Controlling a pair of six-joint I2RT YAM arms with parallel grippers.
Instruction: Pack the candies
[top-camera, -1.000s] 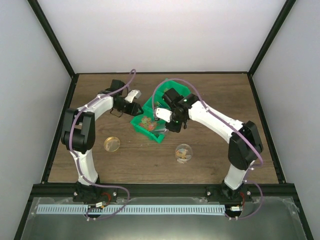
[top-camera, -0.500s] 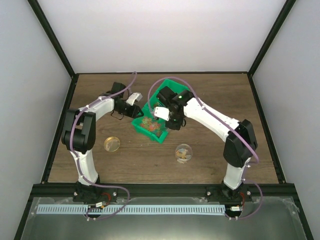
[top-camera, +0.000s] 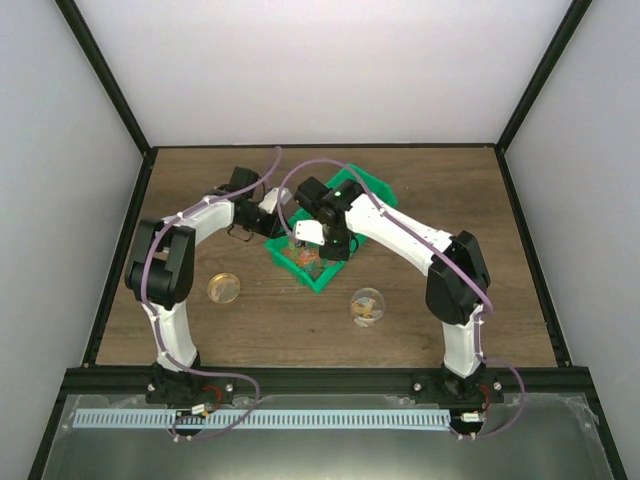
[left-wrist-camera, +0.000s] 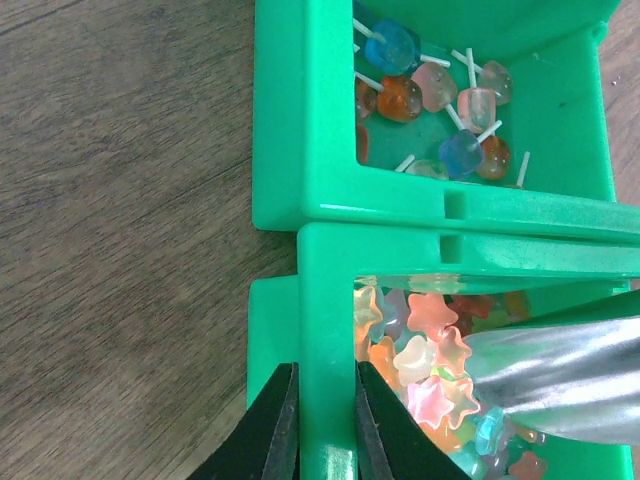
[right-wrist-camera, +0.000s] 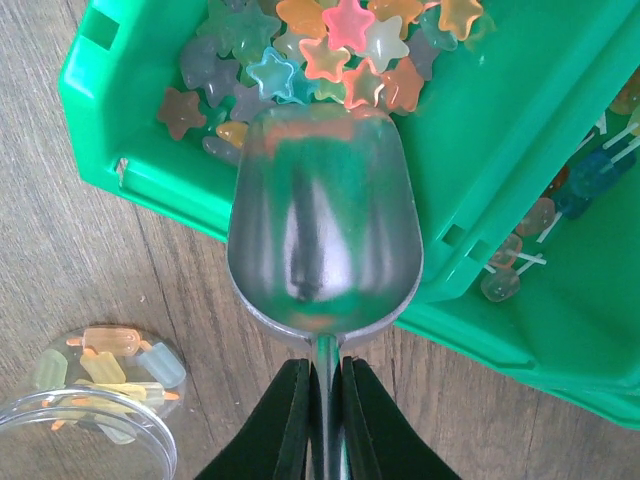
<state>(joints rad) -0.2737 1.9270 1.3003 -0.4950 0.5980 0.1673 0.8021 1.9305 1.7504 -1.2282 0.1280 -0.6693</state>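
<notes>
Scoop (right-wrist-camera: 322, 230) shifted left, mouth toward candies (right-wrist-camera: 330, 45), handle clamped in right fingers (right-wrist-camera: 278, 430); left fingers (left-wrist-camera: 278, 430) now pinching bin (left-wrist-camera: 325, 300) wall.

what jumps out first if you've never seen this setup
A bright green plastic bin sits mid-table, one compartment heaped with pastel star-shaped candies. A shiny metal scoop, empty, hangs over them, its handle clamped in the right gripper. The left gripper pinches the bin's wall.
</notes>
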